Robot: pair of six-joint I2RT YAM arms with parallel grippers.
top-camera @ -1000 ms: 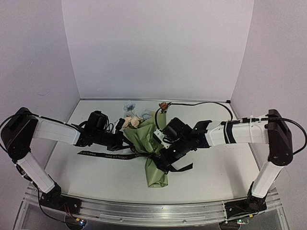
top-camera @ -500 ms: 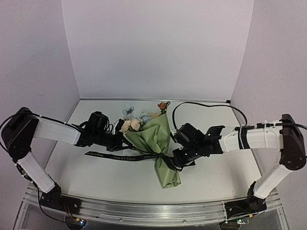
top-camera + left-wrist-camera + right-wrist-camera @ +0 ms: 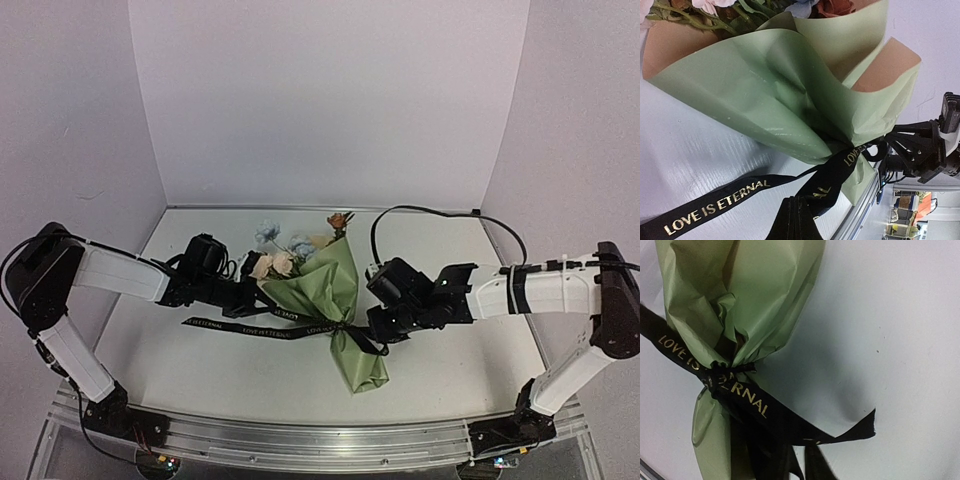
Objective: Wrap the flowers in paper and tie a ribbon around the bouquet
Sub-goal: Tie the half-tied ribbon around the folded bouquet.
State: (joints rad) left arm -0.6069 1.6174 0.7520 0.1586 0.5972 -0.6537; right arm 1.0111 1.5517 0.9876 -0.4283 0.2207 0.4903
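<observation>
From above, the bouquet (image 3: 335, 295) lies on the white table (image 3: 200, 375), its wide end pointing far and its narrow foot near and slightly right. The flowers (image 3: 283, 250), in blue, cream and rust, poke out of the far left edge of the green paper (image 3: 325, 285). The ribbon (image 3: 250, 325) is knotted round the cone's waist, and one lettered strand trails left along the table. The left gripper (image 3: 258, 302) sits just left of the cone, above that strand. The right gripper (image 3: 378, 326) is just right of the knot.

The left wrist view shows the paper's tan reverse at the folds and the flowers at the top edge. A strand runs from the knot down into the left gripper's dark fingertips (image 3: 795, 220), which are pinched together on it. A second strand lies flat on the table to the left.

The right wrist view shows the knot cinching the crumpled paper (image 3: 765, 290). One ribbon tail (image 3: 860, 427) ends free on the table. Dark shapes at the bottom edge blend with the ribbon, so it is unclear how far the right gripper's jaws stand apart or whether they hold anything.
</observation>
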